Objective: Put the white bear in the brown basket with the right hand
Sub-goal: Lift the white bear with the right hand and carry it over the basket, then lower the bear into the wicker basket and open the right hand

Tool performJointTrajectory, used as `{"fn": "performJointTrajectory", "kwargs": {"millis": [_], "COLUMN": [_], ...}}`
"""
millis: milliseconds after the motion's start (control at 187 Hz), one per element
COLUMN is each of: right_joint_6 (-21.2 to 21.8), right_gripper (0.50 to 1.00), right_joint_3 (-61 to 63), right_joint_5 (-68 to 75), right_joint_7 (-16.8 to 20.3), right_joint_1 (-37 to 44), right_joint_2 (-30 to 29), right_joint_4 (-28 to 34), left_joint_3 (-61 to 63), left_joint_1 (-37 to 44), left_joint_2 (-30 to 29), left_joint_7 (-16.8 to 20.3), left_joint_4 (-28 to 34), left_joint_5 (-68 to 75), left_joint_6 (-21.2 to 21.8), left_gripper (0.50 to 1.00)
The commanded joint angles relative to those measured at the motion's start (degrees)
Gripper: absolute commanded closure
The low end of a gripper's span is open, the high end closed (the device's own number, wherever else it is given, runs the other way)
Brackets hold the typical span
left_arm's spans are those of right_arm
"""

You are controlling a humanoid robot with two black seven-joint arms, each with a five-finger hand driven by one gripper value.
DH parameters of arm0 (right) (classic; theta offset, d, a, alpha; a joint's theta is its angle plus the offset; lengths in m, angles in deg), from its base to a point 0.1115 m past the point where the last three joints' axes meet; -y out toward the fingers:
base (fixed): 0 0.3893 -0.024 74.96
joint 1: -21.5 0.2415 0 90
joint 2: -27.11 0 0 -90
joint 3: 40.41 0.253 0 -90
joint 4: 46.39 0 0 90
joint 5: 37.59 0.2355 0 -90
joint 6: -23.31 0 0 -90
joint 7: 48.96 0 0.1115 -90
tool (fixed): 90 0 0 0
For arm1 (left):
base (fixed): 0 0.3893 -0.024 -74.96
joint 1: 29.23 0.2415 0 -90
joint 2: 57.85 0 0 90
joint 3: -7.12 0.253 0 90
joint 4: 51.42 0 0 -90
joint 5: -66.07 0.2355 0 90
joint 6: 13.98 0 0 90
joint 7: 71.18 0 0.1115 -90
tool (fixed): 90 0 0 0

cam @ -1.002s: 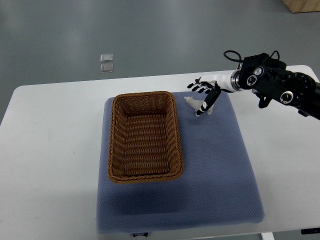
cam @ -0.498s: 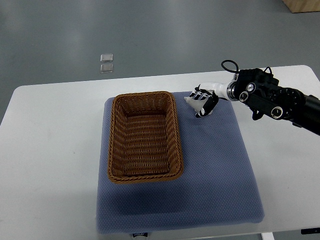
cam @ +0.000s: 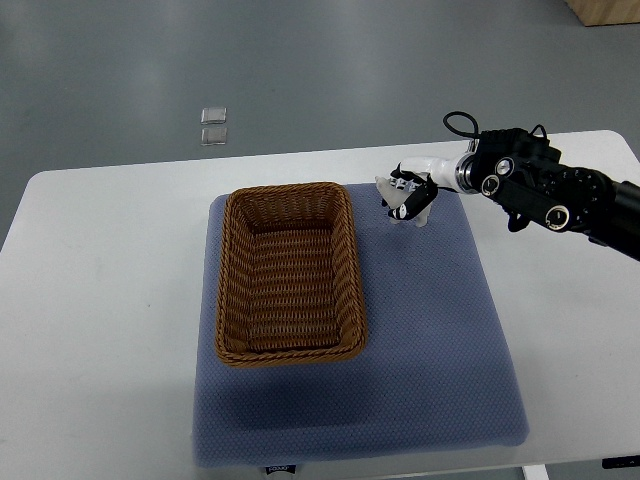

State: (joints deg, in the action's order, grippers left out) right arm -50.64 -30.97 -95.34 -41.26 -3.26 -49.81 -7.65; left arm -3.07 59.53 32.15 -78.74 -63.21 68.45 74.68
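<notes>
Overhead, the white bear is seen clasped by the curled fingers of the right hand, above the blue mat, just right of the brown basket.

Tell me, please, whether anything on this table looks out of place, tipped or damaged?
Nothing stands out. The brown basket sits upright and empty on the blue mat, and the right hand is closed on the white bear at the mat's far edge, beside the basket's far right corner.
</notes>
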Motion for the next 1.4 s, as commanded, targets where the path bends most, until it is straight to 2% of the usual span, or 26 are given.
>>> {"fn": "performJointTrajectory", "kwargs": {"millis": [0, 321, 482, 589, 852, 1050, 1146, 1393], "right_joint_6": [1.26, 4.6, 4.86, 4.25, 0.73, -2.52, -3.05, -3.14], "right_gripper": [1.0, 1.0, 1.0, 1.0, 1.0, 1.0, 1.0, 1.0], "right_joint_3": [0.05, 0.14, -0.21, -2.4, -4.69, -7.42, -7.68, -8.56], "right_joint_5": [0.09, 4.22, 8.88, 10.99, 11.61, 11.08, 10.55, 10.2], "right_joint_7": [0.03, 0.56, 2.49, 2.67, 2.58, 2.58, 2.49, 2.32], "right_joint_1": [1.29, 12.01, 16.59, 18.25, 15.8, 11.05, 8.68, 6.65], "right_joint_2": [1.24, 6.34, 5.29, 2.3, -8.07, -12.9, -13.08, -13.08], "right_joint_4": [0.45, 8.98, 11.88, 12.93, 12.5, 11.27, 8.98, 7.84], "left_joint_3": [0.0, 0.0, 0.0, 0.0, 0.0, 0.0, 0.0, 0.0], "left_joint_1": [0.0, 0.0, 0.0, 0.0, 0.0, 0.0, 0.0, 0.0], "left_joint_2": [0.0, 0.0, 0.0, 0.0, 0.0, 0.0, 0.0, 0.0], "left_joint_7": [-0.08, 0.01, 0.01, 0.01, 0.01, 0.01, 0.01, 0.01], "left_joint_4": [0.01, -0.34, -0.34, -0.17, -0.25, -0.17, -0.25, -0.25], "left_joint_5": [-0.01, -0.01, -0.01, -0.01, -0.01, -0.01, -0.01, -0.01], "left_joint_6": [-0.06, 0.02, 0.02, 0.02, -0.06, 0.02, -0.06, -0.06], "left_gripper": [0.5, 0.5, 0.5, 0.5, 0.5, 0.5, 0.5, 0.5]}}
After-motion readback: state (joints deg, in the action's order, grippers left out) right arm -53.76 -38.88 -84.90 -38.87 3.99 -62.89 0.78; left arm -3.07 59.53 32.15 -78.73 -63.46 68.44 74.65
